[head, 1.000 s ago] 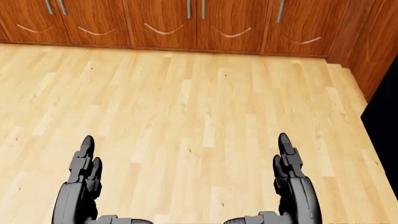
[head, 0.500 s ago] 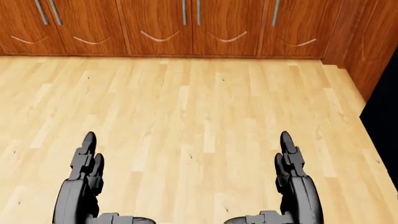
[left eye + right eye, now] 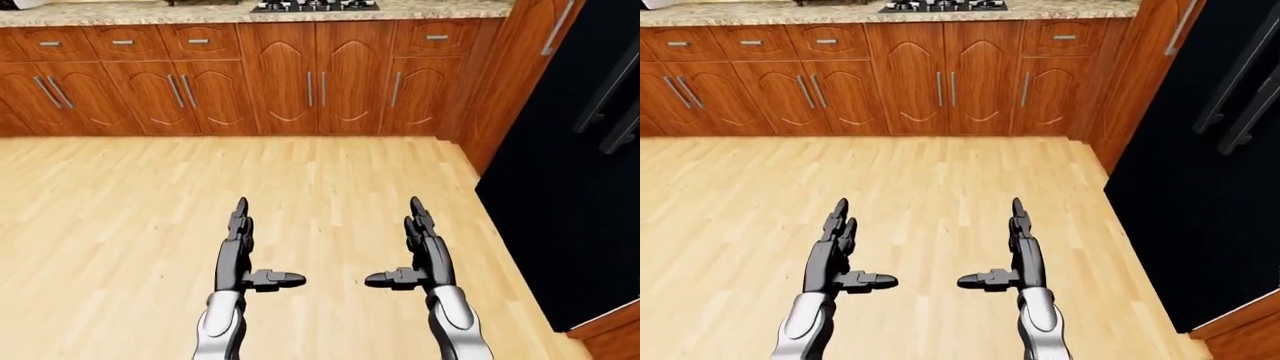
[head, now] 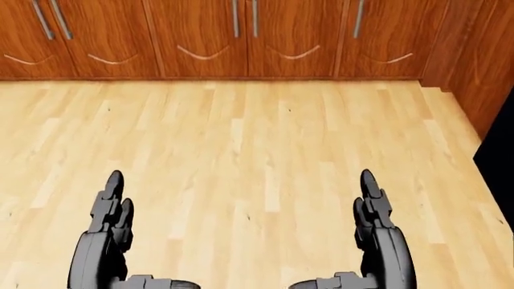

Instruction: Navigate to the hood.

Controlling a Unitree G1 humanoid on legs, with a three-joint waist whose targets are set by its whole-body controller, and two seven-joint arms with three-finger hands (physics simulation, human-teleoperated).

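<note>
Mid-approach, both hands released (left hand, right hand), the robot likely must walk on toward the far black gas cooktop above the brown wooden cabinets; no hood shows.

Below the granite counter run four visible drawers and at least six cabinet doors. One cooktop sits on the counter, above the middle doors. One black refrigerator stands right of the cabinets. Two robot hands show, both open-fingered.
</note>
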